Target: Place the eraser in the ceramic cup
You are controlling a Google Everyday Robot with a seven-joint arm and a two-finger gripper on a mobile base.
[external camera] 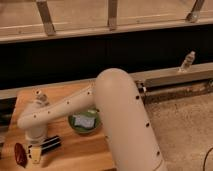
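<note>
Here the white arm (120, 115) reaches in from the lower right of the view and bends across the wooden tabletop (80, 156), with its wrist hanging over the front left corner. The gripper (35, 154) points down there, low over the wood, its pale fingers (33, 156) spread apart and nothing lifted between them.

The eraser (51, 144) lies flat on the tabletop under the gripper. It is a dark block with light stripes along its length, and its right end is angled a little toward the back. Its left end sticks out past the gripper's finger on the left; whether it touches the fingers or sits between them I cannot tell.

To the left of the gripper, near the front edge, lies a small dark red oval object (20, 154). Behind and to the right of the eraser is a green plate (80, 131) carrying something pale and flat, partly covered by the forearm.

Well apart from all this, a small clear bottle (187, 61) stands upright on a ledge (167, 76) along the dark wall at the right, above a speckled floor (180, 130)
</note>
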